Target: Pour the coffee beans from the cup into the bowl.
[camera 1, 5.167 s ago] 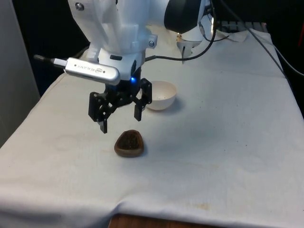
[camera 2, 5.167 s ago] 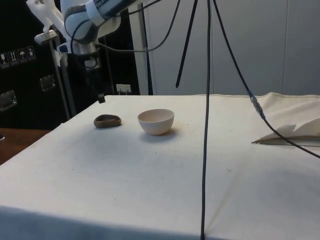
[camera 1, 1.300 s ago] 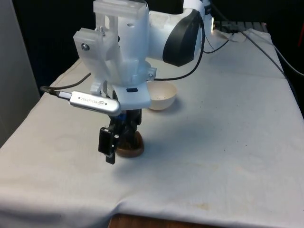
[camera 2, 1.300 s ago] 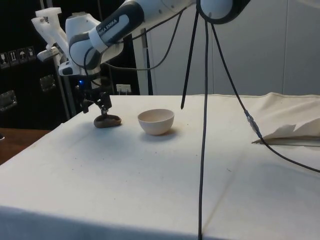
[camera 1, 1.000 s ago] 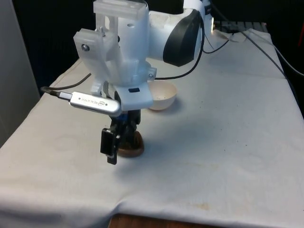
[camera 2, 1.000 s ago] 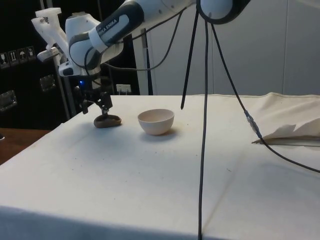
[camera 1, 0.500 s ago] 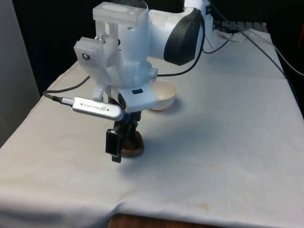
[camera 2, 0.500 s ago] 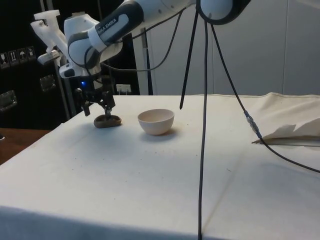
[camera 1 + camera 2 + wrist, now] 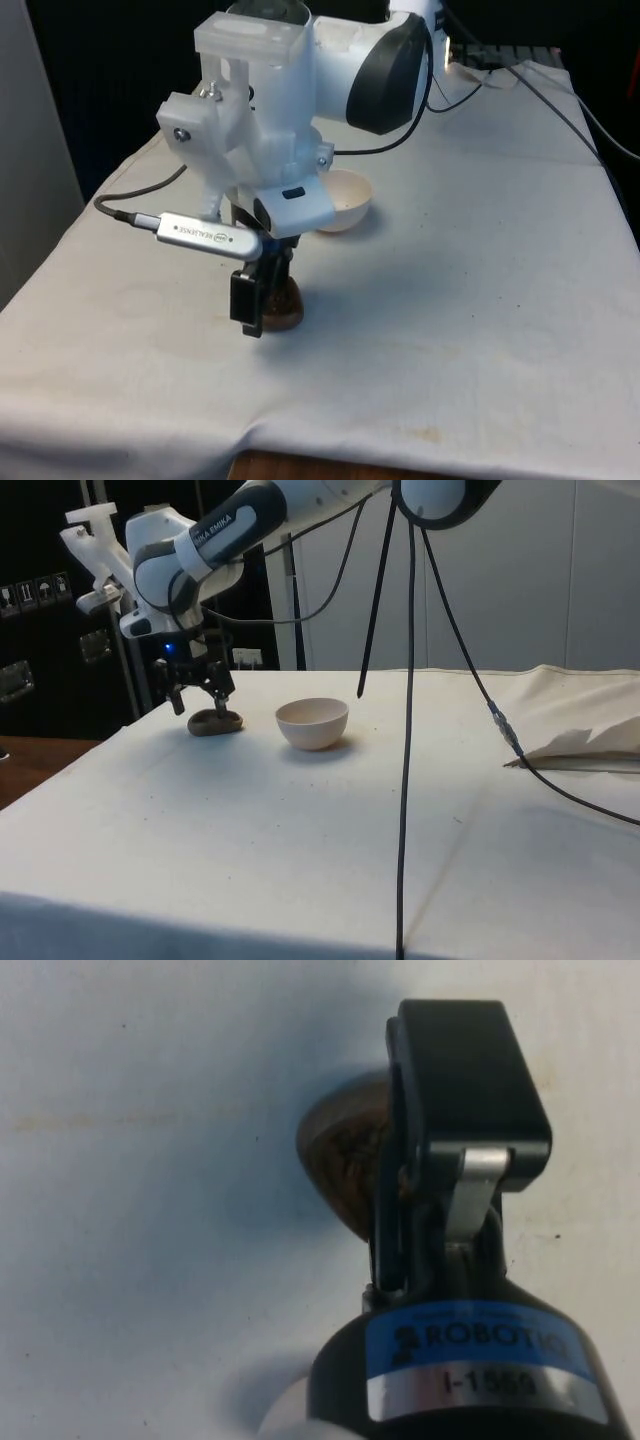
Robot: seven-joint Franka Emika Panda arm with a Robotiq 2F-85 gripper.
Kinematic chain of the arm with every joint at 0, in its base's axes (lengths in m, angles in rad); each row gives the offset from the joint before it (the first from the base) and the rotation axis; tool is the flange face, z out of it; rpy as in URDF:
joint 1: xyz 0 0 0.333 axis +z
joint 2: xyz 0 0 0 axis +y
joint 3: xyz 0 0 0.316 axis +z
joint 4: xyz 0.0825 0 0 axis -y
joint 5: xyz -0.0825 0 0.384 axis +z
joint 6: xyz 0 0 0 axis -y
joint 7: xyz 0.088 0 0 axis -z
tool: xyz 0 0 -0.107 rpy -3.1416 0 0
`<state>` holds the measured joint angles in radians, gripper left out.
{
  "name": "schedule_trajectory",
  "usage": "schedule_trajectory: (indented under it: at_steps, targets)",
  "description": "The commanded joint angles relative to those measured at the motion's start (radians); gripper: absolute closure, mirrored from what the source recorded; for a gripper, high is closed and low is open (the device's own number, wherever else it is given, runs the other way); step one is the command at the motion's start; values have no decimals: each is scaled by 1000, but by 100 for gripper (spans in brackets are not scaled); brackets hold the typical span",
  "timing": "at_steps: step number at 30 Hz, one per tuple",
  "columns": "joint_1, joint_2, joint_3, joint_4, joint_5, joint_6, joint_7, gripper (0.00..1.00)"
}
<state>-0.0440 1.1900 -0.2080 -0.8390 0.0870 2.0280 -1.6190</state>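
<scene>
The brown cup (image 9: 283,305) of coffee beans (image 9: 352,1150) sat upright directly beneath the jaws. The white bowl (image 9: 312,722) stood empty, upright, beyond them.

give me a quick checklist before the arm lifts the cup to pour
1. Gripper down at the brown cup: ok.
2. Fingers closed on the cup's rim: no, still open.
3. Beans inside the cup: ok, dark contents show.
4. Cup upright on the cloth: ok.
5. Bowl upright, beside the cup, apart from it: ok.
6. Hanging cable clear of the pour path: cannot tell.
</scene>
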Motion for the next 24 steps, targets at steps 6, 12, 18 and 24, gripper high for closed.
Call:
schedule_trajectory:
  at_steps: [6, 12, 18, 24]
  targets:
    - [2, 14, -1, 36, -4, -50, -8, 0]
    - [2, 16, 0, 44, -3, -69, -18, 0]
    - [0, 22, 2, 45, -1, -56, -25, 0]
    - [-1, 26, 4, 37, 4, -15, -30, 0]
